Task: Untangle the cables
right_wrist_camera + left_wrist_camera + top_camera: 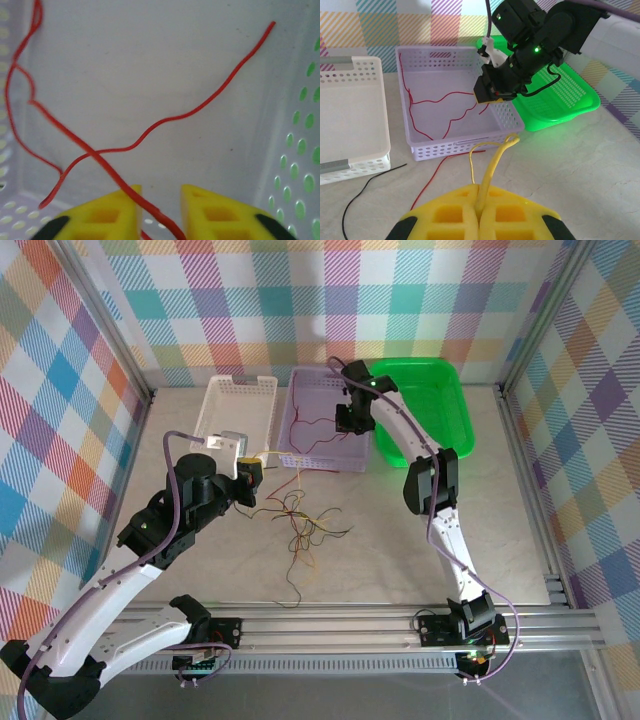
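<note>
The left claw (481, 191) of yellow foam-padded fingers is pressed closed, pinching a thin yellow cable (493, 162) that rises from between the pads towards the front wall of the lilac basket. The pale marbled surface (400, 540) carries three perforated plastic baskets in a row at the far side. These are a bright green one (440, 410) on the right, a lilac one (462, 148) in the middle and a white one (235, 405) on the left. On the bare surface in front of the lilac basket lies a loose tangle of dark red, yellow and black cables (300, 520). Hair-fine red cables (445, 96) sprawl across the lilac basket's floor. The right claw (161, 192) hangs inside that basket with its yellow fingers narrowly parted. A red strand (165, 120) passes through the gap. A single black cable (370, 182) curves near the white basket.
</note>
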Controlling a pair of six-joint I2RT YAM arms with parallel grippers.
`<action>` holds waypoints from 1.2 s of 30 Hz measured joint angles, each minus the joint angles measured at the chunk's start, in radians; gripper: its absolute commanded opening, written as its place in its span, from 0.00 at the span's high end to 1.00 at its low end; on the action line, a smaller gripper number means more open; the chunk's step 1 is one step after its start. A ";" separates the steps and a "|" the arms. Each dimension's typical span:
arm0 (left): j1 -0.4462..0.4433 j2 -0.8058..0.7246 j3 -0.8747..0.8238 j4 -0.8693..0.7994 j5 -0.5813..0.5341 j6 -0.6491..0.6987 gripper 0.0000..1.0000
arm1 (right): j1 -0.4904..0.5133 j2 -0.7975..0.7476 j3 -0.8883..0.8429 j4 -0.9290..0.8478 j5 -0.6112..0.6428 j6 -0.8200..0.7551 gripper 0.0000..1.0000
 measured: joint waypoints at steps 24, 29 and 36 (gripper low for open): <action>0.000 -0.022 0.000 0.000 -0.001 0.000 1.00 | 0.165 -0.937 -1.121 0.585 -0.325 -0.076 0.44; 0.000 -0.043 -0.004 0.000 -0.016 0.000 1.00 | 0.236 -1.074 -1.436 0.825 -0.395 -0.079 0.42; 0.001 -0.082 -0.011 0.007 -0.027 0.000 1.00 | 0.320 -1.049 -1.643 0.985 -0.374 -0.076 0.42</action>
